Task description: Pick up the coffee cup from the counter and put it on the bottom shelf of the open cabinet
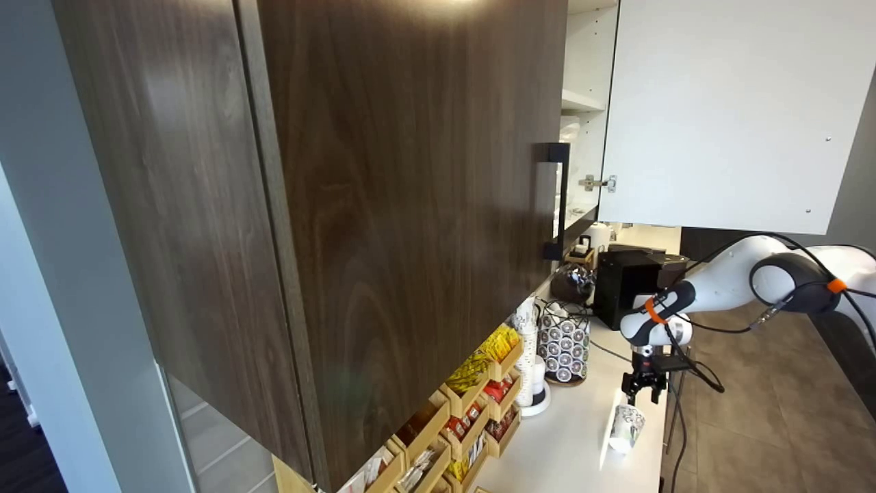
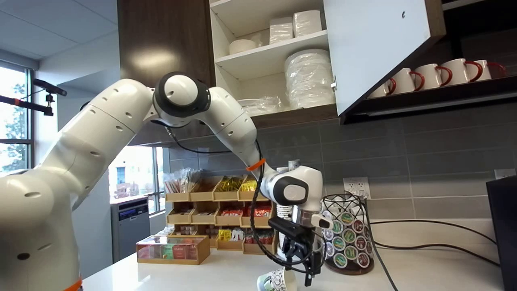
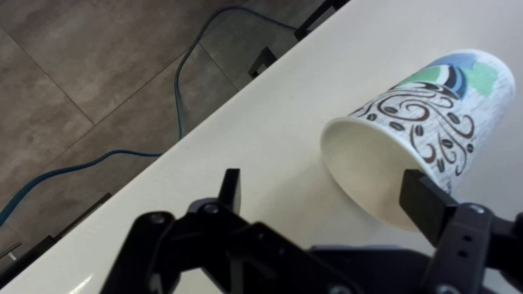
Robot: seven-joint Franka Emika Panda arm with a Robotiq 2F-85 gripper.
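The coffee cup, a white paper cup with brown swirls and a green and blue patch, lies on its side on the white counter [image 1: 568, 431]. It shows in both exterior views [image 1: 626, 430] [image 2: 271, 281] and in the wrist view [image 3: 433, 118]. My gripper [image 1: 645, 394] is open and low over the counter, beside the cup's open mouth. In the wrist view [image 3: 320, 183] the right finger overlaps the cup's rim; I cannot tell whether they touch. Nothing is between the fingers. The cabinet [image 2: 262, 87] is open above, its bottom shelf [image 1: 580, 213] a thin pale sliver.
A round coffee pod holder [image 2: 347, 238] stands behind the gripper. Wooden snack bins [image 2: 230, 214] and a tea box [image 2: 173, 249] stand along the counter. Wrapped plates [image 2: 309, 79] fill the cabinet's right side. The open door [image 2: 375, 44] juts out. A black machine [image 1: 623, 281] stands farther along.
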